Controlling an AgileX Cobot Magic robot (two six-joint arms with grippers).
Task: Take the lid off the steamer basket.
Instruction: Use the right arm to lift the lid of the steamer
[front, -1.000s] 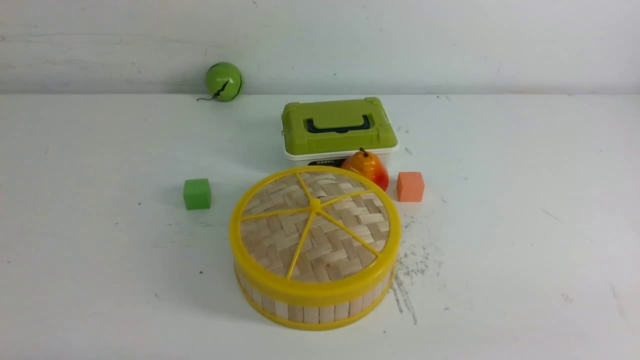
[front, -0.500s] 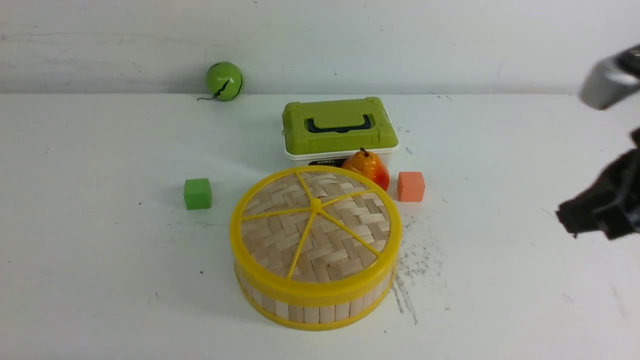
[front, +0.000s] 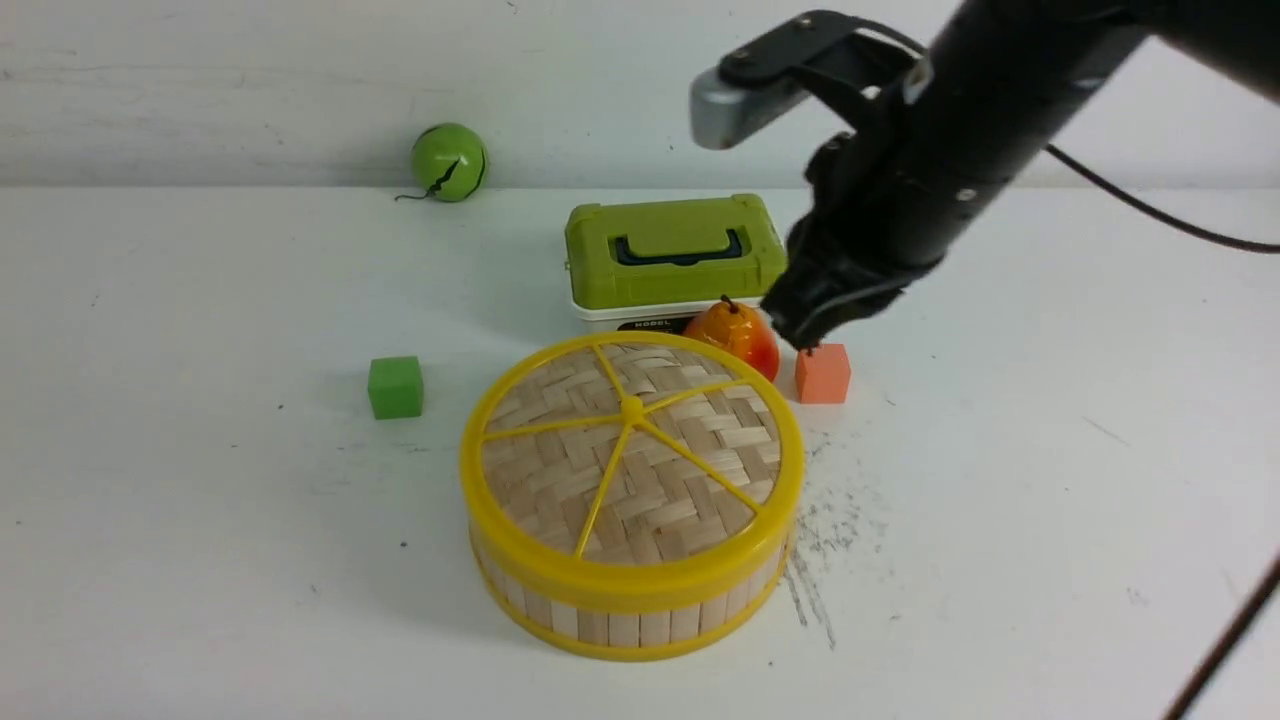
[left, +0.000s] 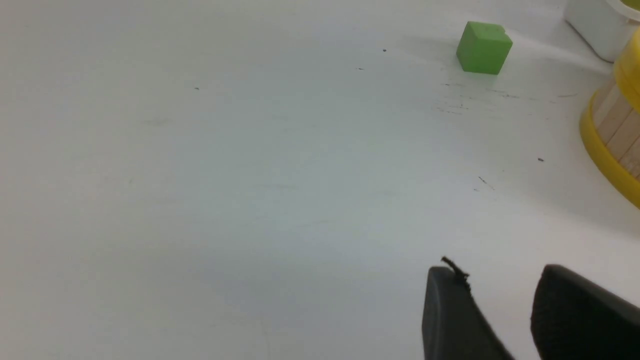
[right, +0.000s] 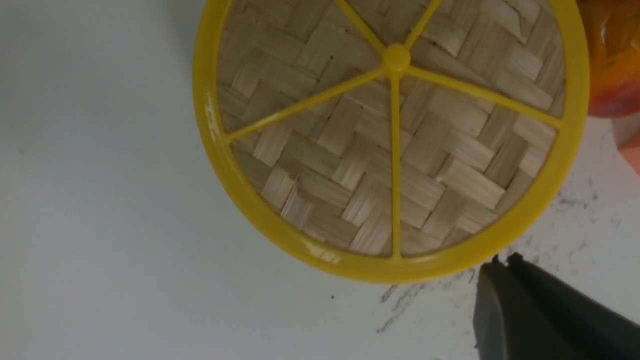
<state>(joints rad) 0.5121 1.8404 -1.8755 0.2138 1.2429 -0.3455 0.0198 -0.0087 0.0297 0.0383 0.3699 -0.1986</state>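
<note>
Though shut, right jaws off lid (front: 660, 500)

Green cube (front: 395, 387) sat on white surface (front: 200, 400). Round green object with dark markings (front: 449, 162) lay far back. Green-topped box (front: 675, 250) had dark handle. Orange-red fruit, probably a pear (front: 735, 338), stood beside coral cube (front: 823, 374).

Two cubes (front: 396, 388), one lidded box (front: 675, 250).
</note>
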